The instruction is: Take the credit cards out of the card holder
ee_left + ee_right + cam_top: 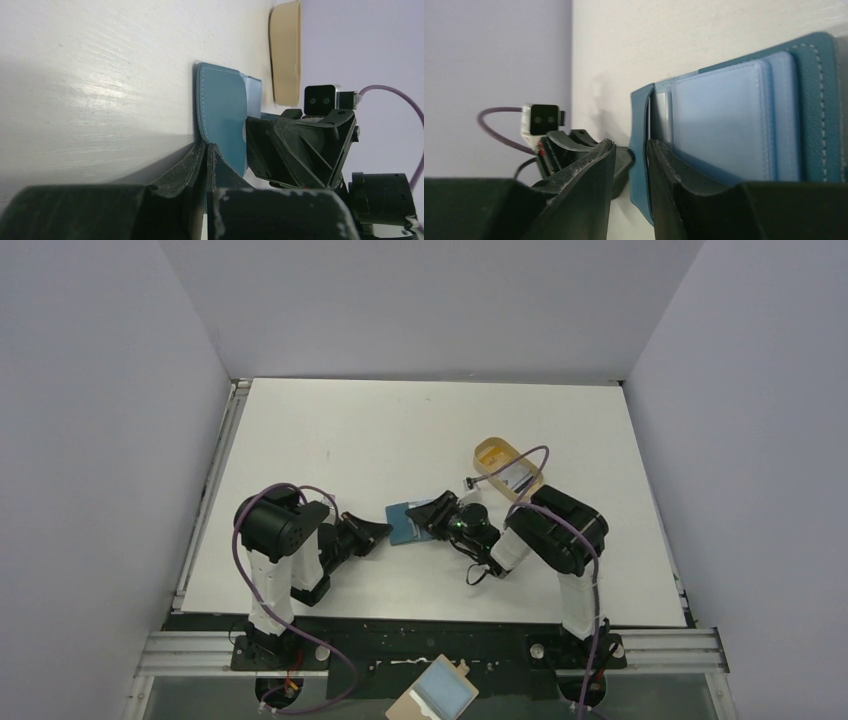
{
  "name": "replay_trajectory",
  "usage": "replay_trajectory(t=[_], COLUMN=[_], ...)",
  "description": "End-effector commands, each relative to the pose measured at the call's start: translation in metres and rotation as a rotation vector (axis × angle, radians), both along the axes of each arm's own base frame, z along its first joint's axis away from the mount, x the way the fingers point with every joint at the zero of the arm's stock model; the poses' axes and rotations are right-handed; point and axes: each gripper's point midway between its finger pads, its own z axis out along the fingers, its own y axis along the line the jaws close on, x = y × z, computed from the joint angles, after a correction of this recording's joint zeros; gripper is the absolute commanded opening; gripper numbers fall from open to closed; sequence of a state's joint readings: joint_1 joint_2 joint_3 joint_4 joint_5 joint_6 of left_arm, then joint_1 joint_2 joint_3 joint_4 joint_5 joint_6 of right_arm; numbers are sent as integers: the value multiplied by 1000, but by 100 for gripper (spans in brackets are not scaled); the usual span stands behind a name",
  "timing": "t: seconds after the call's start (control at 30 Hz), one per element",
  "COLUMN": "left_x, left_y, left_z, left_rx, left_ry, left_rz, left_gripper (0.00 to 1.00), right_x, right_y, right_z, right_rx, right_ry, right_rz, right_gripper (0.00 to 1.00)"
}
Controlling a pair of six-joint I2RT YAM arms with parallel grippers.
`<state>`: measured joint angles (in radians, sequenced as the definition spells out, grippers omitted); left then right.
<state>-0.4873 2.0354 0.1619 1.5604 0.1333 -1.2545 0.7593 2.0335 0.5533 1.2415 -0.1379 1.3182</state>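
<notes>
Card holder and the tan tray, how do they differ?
The card holder is teal-blue and rectangular; the tray is tan, oval and walled. The right gripper straddles a flap of the card holder; no gripper touches the tray. Both rest on the white table.

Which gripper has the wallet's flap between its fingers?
The right gripper: the card holder's teal flap stands between its fingers. The left gripper is shut, beside it.
</notes>
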Motion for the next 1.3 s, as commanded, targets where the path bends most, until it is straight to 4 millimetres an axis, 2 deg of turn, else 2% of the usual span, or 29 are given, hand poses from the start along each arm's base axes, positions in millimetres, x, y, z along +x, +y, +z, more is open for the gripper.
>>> replay_trajectory(t=[0.0, 0.13, 0.23, 0.4, 0.47, 0.6, 0.77, 0.87, 1.0, 1.13, 1.27], left_x=[-47, -46, -47, -47, -48, -47, -47, -48, -48, -48, -47], left_y=[-11, -12, -12, -11, -11, -11, -10, -10, -10, -11, -13], left_z=[-50, -51, -52, -51, -52, -51, -51, -51, -52, -53, -46], left_rx=[107, 105, 107, 107, 108, 109, 108, 108, 109, 106, 90], left_ry=[174, 174, 176, 175, 177, 175, 177, 176, 179, 184, 173], left_rz=[-176, -177, -178, -177, -177, -176, -175, -175, -176, -179, -181], left_gripper=[0, 0, 0, 0, 0, 0, 0, 0, 0, 0, 0], right_x=[-80, -84, -88, -94, -96, -96, -97, -97, -94, -93, -95], right_y=[47, 34, 34, 23, 16, 11, 26, 38, 49, 59, 65], right_z=[16, 4, 0, -26, -35, -46, -47, -39, -15, 17, 31], right_rx=[-83, -359, -399, -488, -528, -563, -412, -257, -21, 178, 231], right_ry=[59, 90, 121, 218, 244, 266, 237, 200, 138, 70, 36], right_rz=[397, 422, 457, 450, 438, 432, 424, 408, 375, 384, 410], right_gripper=[29, 28, 31, 32, 35, 43, 50, 51, 51, 50, 49])
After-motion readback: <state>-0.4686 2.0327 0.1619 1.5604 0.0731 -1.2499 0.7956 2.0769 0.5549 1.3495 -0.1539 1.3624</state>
